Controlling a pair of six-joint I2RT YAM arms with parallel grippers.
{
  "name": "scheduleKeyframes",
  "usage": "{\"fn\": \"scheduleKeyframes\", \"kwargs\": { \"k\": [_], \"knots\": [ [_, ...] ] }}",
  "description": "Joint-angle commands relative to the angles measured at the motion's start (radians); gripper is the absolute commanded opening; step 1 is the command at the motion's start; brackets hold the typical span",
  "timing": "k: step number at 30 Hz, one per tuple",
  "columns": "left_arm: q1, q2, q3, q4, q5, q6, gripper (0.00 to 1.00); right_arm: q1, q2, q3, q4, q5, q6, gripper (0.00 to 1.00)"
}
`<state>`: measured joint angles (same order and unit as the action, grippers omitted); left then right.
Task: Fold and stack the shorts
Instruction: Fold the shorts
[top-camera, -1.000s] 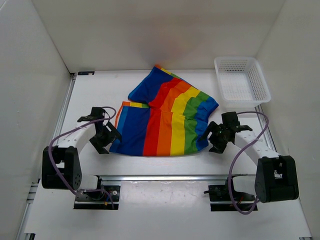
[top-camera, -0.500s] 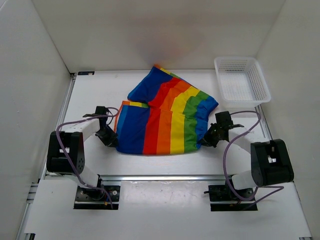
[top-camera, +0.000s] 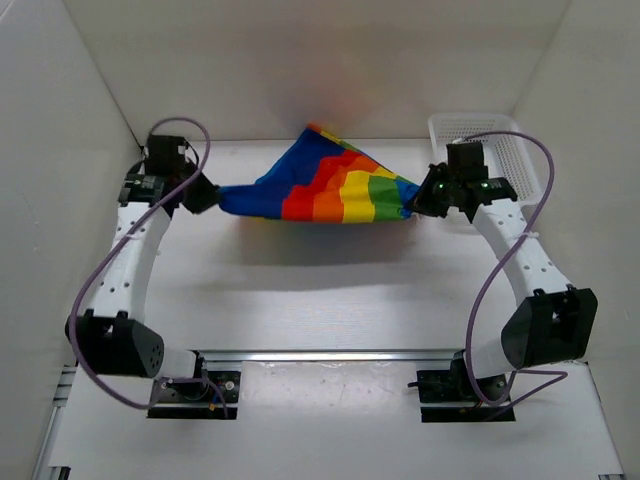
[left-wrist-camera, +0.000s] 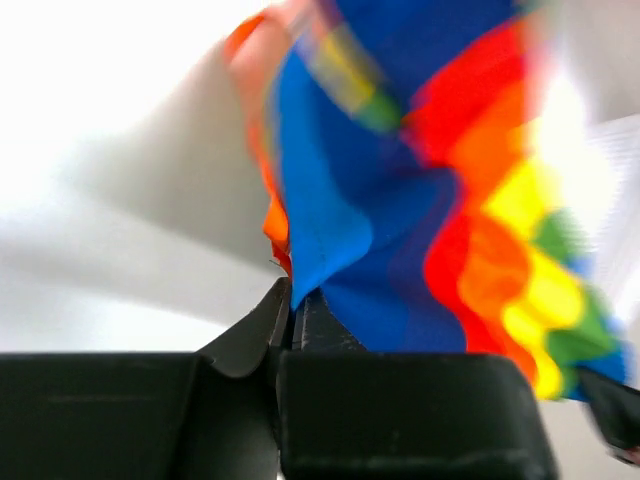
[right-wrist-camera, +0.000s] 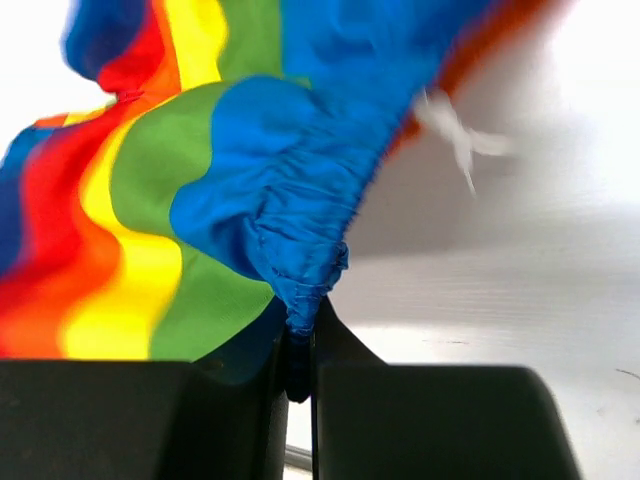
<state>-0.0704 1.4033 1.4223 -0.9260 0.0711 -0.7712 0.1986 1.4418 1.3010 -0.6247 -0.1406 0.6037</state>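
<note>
A white counter (top-camera: 320, 310) sits boxed in by plain white walls: a back wall (top-camera: 320, 60), a left wall (top-camera: 50, 150) and a right wall (top-camera: 600, 120). A metal rail (top-camera: 330, 355) crosses its near edge. Light is even and bright; a soft shadow (top-camera: 300, 255) lies on the counter's far half.

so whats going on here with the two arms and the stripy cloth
Two robot arms are holding a pair of rainbow-striped shorts stretched between them above the table. The left gripper is shut on a blue edge at one end, and the right gripper is shut on the gathered blue edge at the other. The shorts hang spread out, not yet folded. A white mesh basket sits at the far right, just behind the right arm.
</note>
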Motion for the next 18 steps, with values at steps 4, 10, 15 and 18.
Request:
{"fn": "scheduleKeyframes", "kwargs": {
  "k": [4, 10, 15, 18],
  "knots": [
    [0.046, -0.194, 0.326, -0.151, -0.076, 0.016, 0.10, 0.001, -0.121, 0.253, -0.200, -0.065, -0.145, 0.00],
    [0.080, -0.303, 0.568, -0.209, -0.135, 0.016, 0.10, 0.001, -0.283, 0.333, -0.253, -0.279, -0.228, 0.00],
    [0.080, -0.337, 0.856, -0.272, -0.215, 0.039, 0.10, 0.001, -0.376, 0.464, -0.389, -0.366, -0.271, 0.00],
    [0.080, -0.316, 0.998, -0.327, -0.244, 0.062, 0.10, 0.001, -0.388, 0.568, -0.478, -0.356, -0.269, 0.00]
  ]
}}
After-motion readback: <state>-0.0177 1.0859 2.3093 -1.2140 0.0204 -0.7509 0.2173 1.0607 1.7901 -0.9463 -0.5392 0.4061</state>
